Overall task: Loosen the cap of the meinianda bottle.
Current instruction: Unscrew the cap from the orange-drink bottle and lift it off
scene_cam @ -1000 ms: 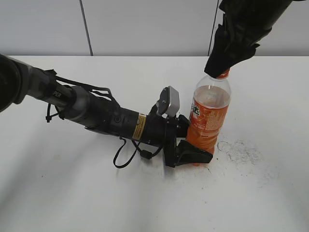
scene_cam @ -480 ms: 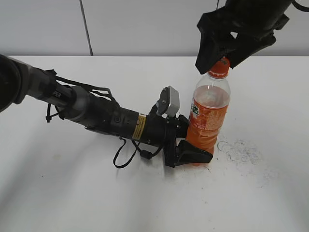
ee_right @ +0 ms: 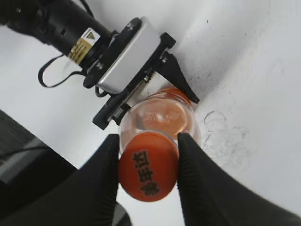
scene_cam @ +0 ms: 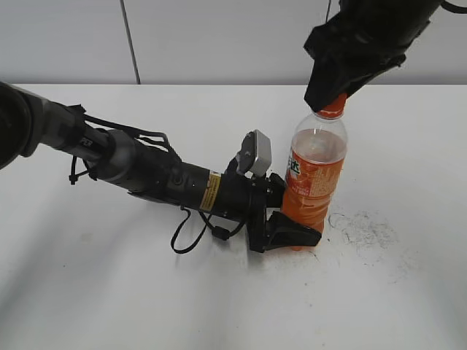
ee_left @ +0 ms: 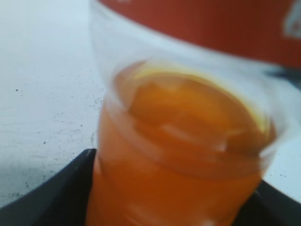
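The meinianda bottle (scene_cam: 315,179) stands upright on the white table, clear plastic with orange drink and an orange label. My left gripper (scene_cam: 288,222) is shut on its lower body; the left wrist view shows the orange body (ee_left: 188,155) filling the frame between the black jaws. The orange cap (scene_cam: 333,107) sits on top of the bottle. My right gripper (scene_cam: 328,91) comes down from above and is shut on the cap. In the right wrist view the cap (ee_right: 148,165), with dark characters on its top, sits between the two black fingers (ee_right: 148,162), which touch its sides.
The white table (scene_cam: 109,292) has dark scuff marks (scene_cam: 365,230) to the right of the bottle. The left arm (scene_cam: 146,171) lies low across the table from the left. A grey wall stands behind.
My right gripper turned about the cap: one second ago it covered the cap, half a second ago its fingers stood spread around it, now they close on it again. The bottle and left arm stayed still.
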### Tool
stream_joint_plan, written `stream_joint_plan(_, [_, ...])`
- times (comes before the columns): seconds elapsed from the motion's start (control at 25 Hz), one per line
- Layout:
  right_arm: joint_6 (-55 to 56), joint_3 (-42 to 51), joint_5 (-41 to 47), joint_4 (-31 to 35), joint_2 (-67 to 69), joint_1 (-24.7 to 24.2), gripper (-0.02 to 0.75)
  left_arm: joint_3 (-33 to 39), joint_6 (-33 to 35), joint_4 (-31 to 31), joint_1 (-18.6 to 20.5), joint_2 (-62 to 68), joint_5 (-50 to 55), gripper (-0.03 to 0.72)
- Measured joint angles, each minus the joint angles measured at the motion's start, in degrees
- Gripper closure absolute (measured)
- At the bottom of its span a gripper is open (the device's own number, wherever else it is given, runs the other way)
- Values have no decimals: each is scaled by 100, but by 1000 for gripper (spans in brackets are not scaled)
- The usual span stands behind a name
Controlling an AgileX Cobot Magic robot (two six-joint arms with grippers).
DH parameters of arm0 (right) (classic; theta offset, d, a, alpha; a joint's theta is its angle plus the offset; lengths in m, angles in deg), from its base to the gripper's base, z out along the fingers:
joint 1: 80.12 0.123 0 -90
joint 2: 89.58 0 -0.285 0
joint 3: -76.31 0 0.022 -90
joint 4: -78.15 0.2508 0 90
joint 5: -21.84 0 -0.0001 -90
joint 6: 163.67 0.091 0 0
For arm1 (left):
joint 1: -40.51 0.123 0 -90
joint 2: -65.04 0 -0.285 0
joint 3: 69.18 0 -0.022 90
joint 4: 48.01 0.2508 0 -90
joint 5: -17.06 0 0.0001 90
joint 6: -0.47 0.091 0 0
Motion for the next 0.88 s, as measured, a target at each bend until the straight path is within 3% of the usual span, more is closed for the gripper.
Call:
stream_joint_plan(0.2, [-2894,0,0,76,-7,0,464,0,0,43,0,0,11,123])
stream_joint_plan(0.36, [-3433,0,7,97,-7,0,464,0,0,56,0,0,11,123])
stream_joint_plan(0.44, [-3086,0,7,97,-7,0,435,0,0,56,0,0,11,123])
stream_joint_plan(0.56, [-1735,0,7,97,-7,0,239,0,0,79,0,0,-6,123])
stream_joint_plan(0.64, [-460,0,7,91,-7,0,160,0,0,82,0,0,-6,123])
stream_joint_plan(0.76, [1057,0,7,48,-7,0,172,0,0,88,0,0,-6,123])
stream_joint_plan(0.88, [1367,0,7,42,-7,0,287,0,0,93,0,0,-12,123])
